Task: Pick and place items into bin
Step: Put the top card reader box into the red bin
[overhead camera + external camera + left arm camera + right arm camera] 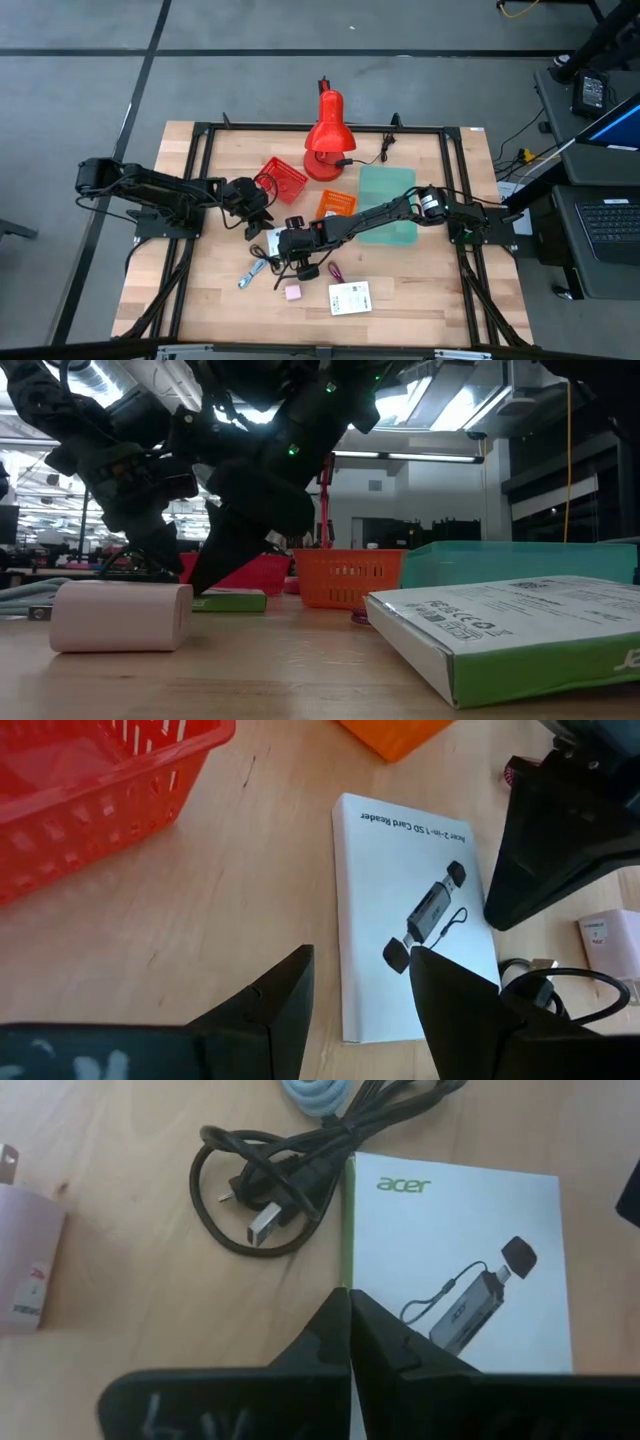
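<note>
While both grippers hang over the Acer card reader box (pixel 410 910) lying flat mid-table, left gripper (pixel 360 980) parted and empty, right gripper (pixel 350 1320) pinched shut and empty, the left should straddle one box edge squarely before closing

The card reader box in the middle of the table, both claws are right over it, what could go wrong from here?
1. The left claw is open and the right claw is shut, both over the card reader box; they could collide.
2. The flat box may slide instead of lifting.
3. The black USB cable lies against the box edge and might snag or get dragged along.
</note>
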